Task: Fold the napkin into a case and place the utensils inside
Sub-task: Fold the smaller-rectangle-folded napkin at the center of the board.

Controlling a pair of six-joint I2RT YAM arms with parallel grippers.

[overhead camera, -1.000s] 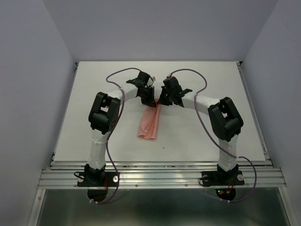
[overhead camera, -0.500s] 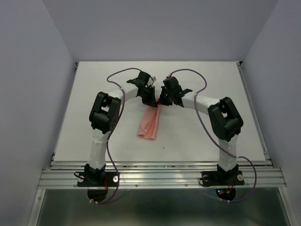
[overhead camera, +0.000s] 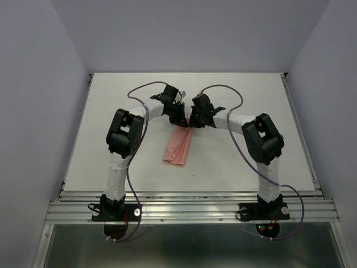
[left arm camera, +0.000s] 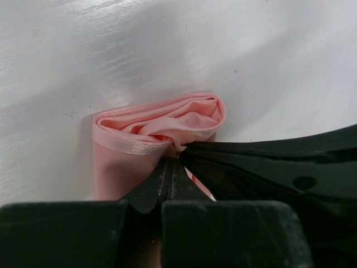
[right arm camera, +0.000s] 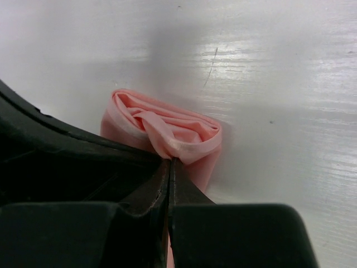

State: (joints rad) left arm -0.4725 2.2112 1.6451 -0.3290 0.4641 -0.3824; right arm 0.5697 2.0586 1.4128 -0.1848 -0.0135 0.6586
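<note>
The salmon-pink napkin [overhead camera: 178, 146] lies in the middle of the white table as a narrow folded strip running towards the arms. Both grippers meet at its far end. My left gripper [overhead camera: 178, 121] is shut on the cloth's upper edge; in the left wrist view the napkin [left arm camera: 162, 125] bunches into a rolled opening just past my closed left gripper [left arm camera: 172, 157]. My right gripper [overhead camera: 191, 123] is also shut on that end; the right wrist view shows the napkin [right arm camera: 167, 131] pinched at my right gripper [right arm camera: 169, 161]. No utensils are in view.
Purple cables [overhead camera: 139, 88] loop over both arms. Grey walls enclose the table [overhead camera: 251, 89] on three sides, and a metal rail [overhead camera: 189, 209] runs along the near edge by the arm bases.
The right arm has swung slightly left and its elbow has shifted inward; both grippers stay shut on the napkin's far end, and the strip has barely moved.
</note>
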